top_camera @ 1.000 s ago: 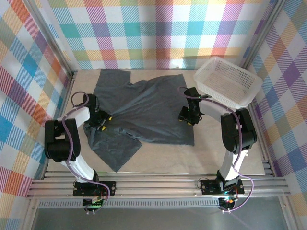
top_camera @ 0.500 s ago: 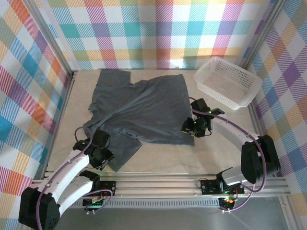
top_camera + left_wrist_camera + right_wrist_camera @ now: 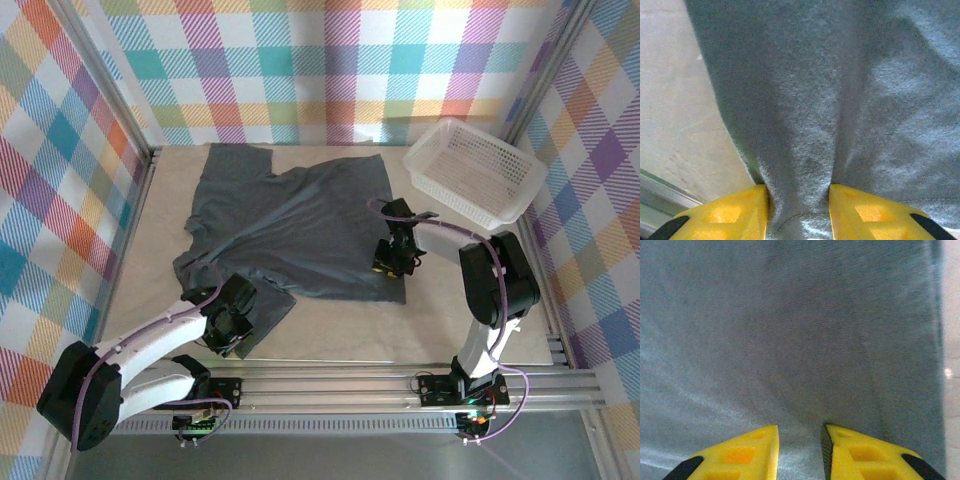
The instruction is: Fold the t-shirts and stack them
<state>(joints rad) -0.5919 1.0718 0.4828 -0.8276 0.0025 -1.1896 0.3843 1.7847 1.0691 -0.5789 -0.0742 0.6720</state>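
The dark slate-grey t-shirt (image 3: 300,220) lies spread over the middle of the table, rumpled, with a pointed flap reaching toward the front left. My left gripper (image 3: 232,325) sits on that flap. In the left wrist view its yellow fingers (image 3: 730,212) pinch a raised ridge of the t-shirt (image 3: 840,90), so the left gripper (image 3: 799,195) is shut on cloth. My right gripper (image 3: 385,262) rests on the shirt's lower right part. In the right wrist view the right gripper (image 3: 800,435) has its fingers apart over grey t-shirt (image 3: 790,325) cloth, with creases fanning out from them.
A white mesh basket (image 3: 450,195) stands tilted at the back right corner, beside the shirt's right edge. Bare tan tabletop (image 3: 400,330) runs along the front. Aluminium rails (image 3: 330,385) border the near edge, and checked walls close in three sides.
My left gripper swung from the shirt's left side down to the front-left flap and closed on it. The right gripper shifted slightly toward the front and then left.
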